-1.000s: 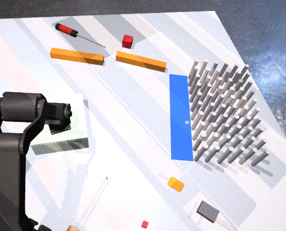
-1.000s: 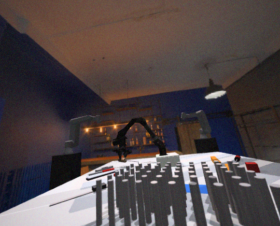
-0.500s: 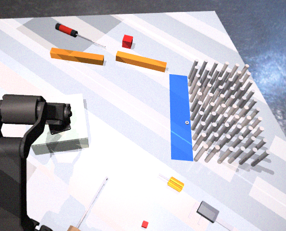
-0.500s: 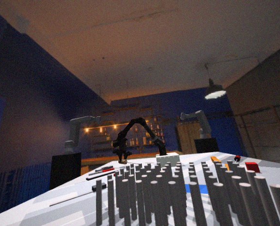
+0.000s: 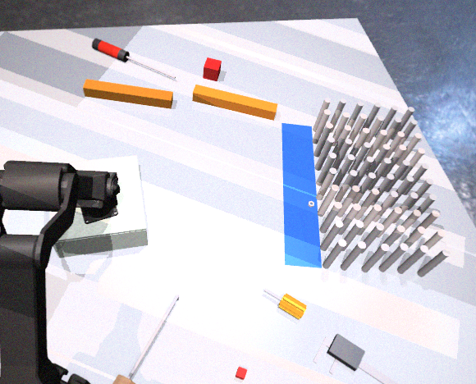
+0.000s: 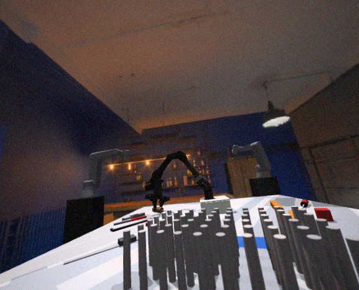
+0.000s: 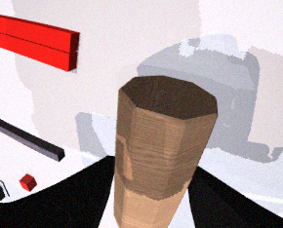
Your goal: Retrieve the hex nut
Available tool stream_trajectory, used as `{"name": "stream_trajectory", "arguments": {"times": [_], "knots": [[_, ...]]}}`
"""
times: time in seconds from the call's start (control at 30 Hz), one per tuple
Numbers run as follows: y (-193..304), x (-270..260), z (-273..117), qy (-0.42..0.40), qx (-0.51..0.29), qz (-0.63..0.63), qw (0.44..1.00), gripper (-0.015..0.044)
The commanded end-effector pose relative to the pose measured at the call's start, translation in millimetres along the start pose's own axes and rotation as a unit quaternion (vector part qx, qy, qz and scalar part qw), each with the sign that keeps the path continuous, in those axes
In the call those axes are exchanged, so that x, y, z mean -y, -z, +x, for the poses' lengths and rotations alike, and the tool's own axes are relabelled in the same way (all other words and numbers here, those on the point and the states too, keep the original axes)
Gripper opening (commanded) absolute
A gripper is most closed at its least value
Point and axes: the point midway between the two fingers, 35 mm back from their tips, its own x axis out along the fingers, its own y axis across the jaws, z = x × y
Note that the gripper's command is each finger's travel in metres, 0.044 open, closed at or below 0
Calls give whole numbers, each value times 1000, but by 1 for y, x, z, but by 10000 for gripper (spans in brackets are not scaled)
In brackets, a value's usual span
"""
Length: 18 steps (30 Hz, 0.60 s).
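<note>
A small hex nut (image 5: 311, 203) lies on the blue taped strip (image 5: 298, 165) (image 6: 257, 241), near its spacer-side edge. The metal spacers (image 5: 372, 176) (image 6: 248, 250) stand upright in rows behind the strip. My gripper (image 7: 152, 169) (image 6: 158, 209) is shut on the wooden handle (image 7: 160, 146) (image 5: 123, 379) of a long thin tool, low over the table and well away from the field. The tool's metal shaft (image 5: 153, 339) points toward the middle of the table in the top view. I cannot tell whether the tool touches the table. The fingertips are out of view in the top view.
A yellow-handled tool (image 5: 292, 306) and a dark-headed tool (image 5: 345, 351) (image 6: 126, 239) lie near the strip's lower end. A small red cube (image 5: 241, 372) (image 7: 27, 182) and a red handle (image 7: 38, 41) lie near my gripper. Orange bars (image 5: 126, 93), a red block (image 5: 212, 69) and a screwdriver (image 5: 110, 49) lie at the far side.
</note>
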Motion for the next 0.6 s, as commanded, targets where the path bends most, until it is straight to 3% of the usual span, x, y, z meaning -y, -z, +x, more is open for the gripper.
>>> {"name": "stream_trajectory", "arguments": {"times": [0.0,0.4,0.57], "knots": [[2,2,5,-2,-4,3,1000,0],[2,6,15,-2,-4,3,1000,0],[0,5,12,0,0,0,1000,131]]}}
